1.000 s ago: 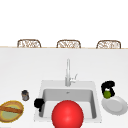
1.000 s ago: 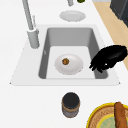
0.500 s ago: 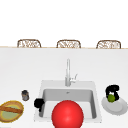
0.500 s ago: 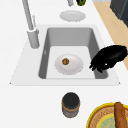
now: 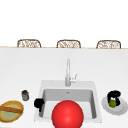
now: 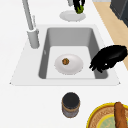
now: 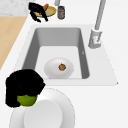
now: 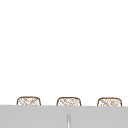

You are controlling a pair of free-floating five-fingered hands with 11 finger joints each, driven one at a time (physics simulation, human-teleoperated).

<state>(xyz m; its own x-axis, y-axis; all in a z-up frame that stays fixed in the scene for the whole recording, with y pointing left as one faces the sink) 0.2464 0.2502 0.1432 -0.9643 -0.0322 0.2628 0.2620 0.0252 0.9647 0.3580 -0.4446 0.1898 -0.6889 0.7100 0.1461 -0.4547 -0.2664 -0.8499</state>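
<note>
Front view: the right hand (image 5: 113,96) is over the plate (image 5: 120,110) on the table (image 5: 20,72) to the right of the sink (image 5: 93,86), its fingers curled round a green fruit (image 5: 113,103). From the right side, that hand (image 7: 23,86) covers the top of the fruit (image 7: 25,99), which is over the plate's (image 7: 50,112) far-left part; whether the fruit touches the plate cannot be told. The left hand (image 5: 38,103) hangs at the sink's left rim. From the left side, its fingers (image 6: 96,65) are loosely bent, pointing down into the basin, grasping nothing. On the sink floor lies a white dish (image 6: 75,65) with a small brown item (image 6: 65,61) at its centre. Faucet (image 5: 67,72) stands behind the basin. Left of the sink are a dark jar (image 5: 25,95) and a yellow bowl (image 5: 7,115) holding a brown stick-shaped item (image 5: 11,109). A red sphere (image 5: 67,114) sits low in front of the sink.
</note>
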